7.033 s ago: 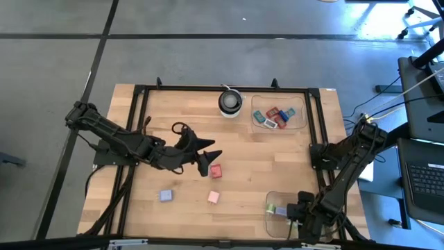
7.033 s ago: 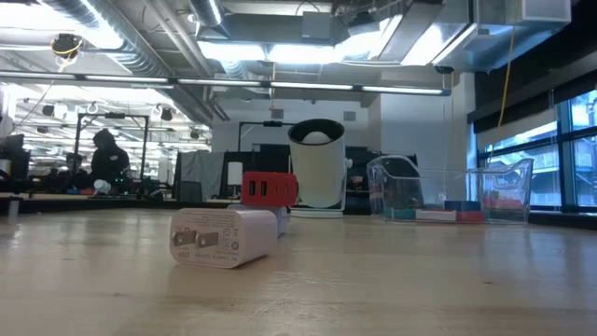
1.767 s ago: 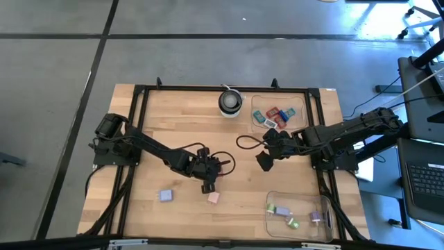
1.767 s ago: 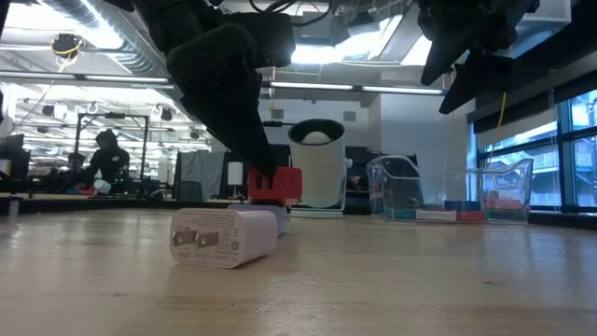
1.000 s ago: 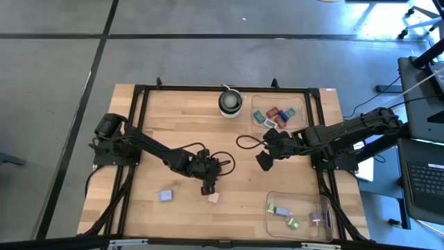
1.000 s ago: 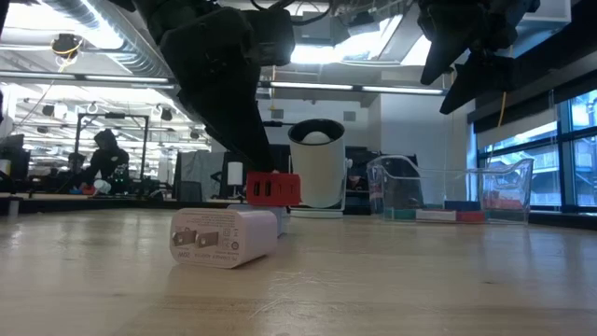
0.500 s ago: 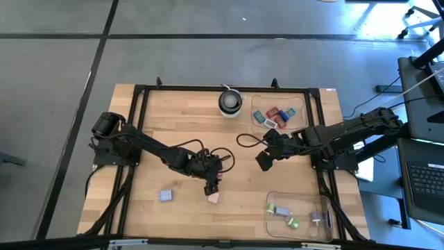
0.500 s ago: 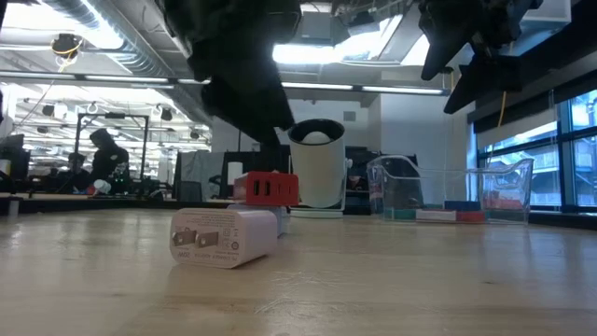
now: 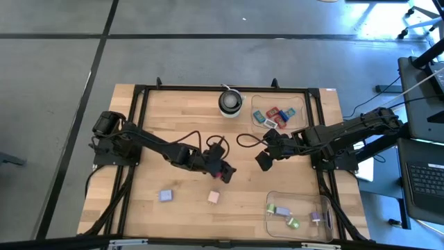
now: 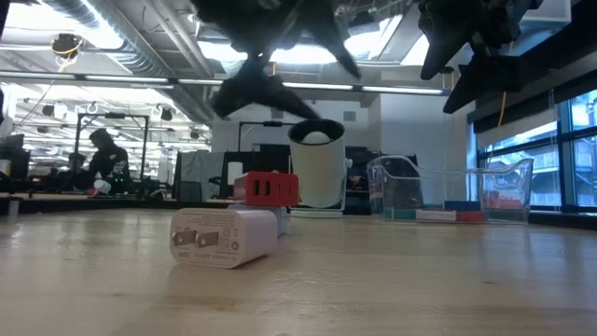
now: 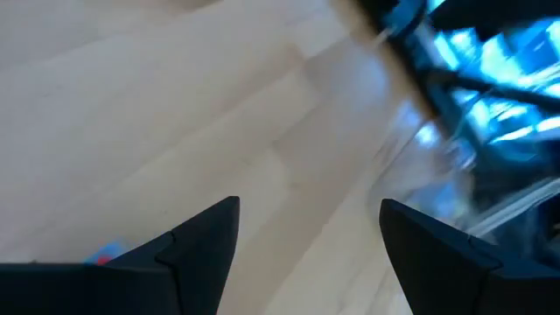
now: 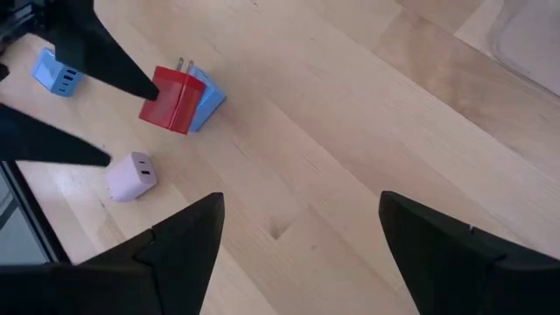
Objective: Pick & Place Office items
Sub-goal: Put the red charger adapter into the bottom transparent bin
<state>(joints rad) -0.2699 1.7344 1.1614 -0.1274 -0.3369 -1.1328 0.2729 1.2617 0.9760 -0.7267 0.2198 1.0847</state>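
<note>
Left gripper [image 9: 223, 171] table-center, fingers spread, grasping nothing. Right gripper [image 9: 261, 161] at its 3 o'clock, released. Right wrist and low views show red charger [image 12: 172, 98] touching a blue one [image 12: 206, 99], pink charger [image 12: 131, 176] near. High view: pink charger at left gripper's 6 o'clock.
</note>
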